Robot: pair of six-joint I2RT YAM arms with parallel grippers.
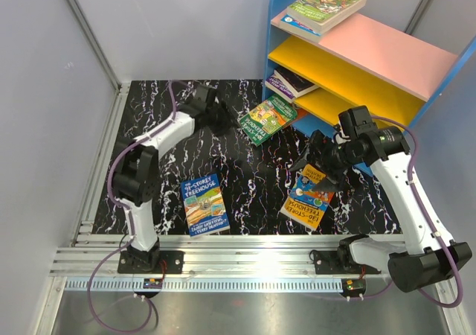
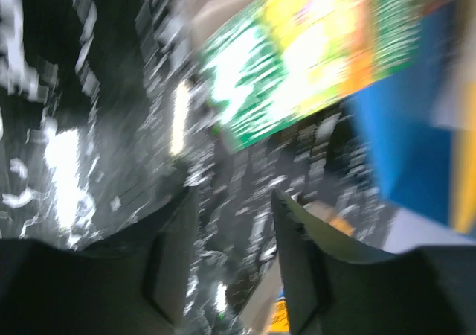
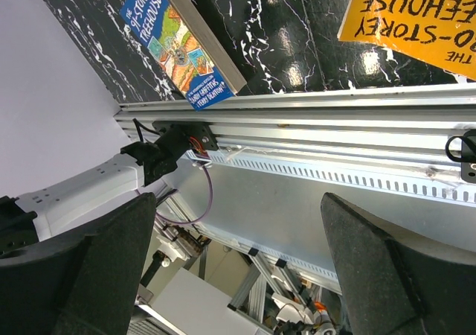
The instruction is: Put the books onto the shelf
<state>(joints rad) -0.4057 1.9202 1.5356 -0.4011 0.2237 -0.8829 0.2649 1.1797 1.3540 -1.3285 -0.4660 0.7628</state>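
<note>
A green book (image 1: pixel 266 117) lies on the black marbled table beside the foot of the shelf (image 1: pixel 387 48). My left gripper (image 1: pixel 229 121) is just left of it, apart from it. In the blurred left wrist view the green book (image 2: pixel 297 52) shows ahead of the left gripper (image 2: pixel 230 223), whose jaws stand partly apart with nothing between them. A blue book (image 1: pixel 203 204) and an orange book (image 1: pixel 311 197) lie flat near the front edge. My right gripper (image 1: pixel 309 162) hovers above the orange book, and the right gripper (image 3: pixel 238 260) is wide open and empty. More books (image 1: pixel 327 6) rest on the pink top board, and others (image 1: pixel 290 82) on a yellow board.
The blue frame of the shelf (image 2: pixel 401 149) is close to the right of the left fingers. An aluminium rail (image 1: pixel 238 260) runs along the table's front edge. Grey walls enclose the left and back. The right wrist view shows the blue book (image 3: pixel 178 45), the orange book (image 3: pixel 416 15) and the left arm's base (image 3: pixel 163 152).
</note>
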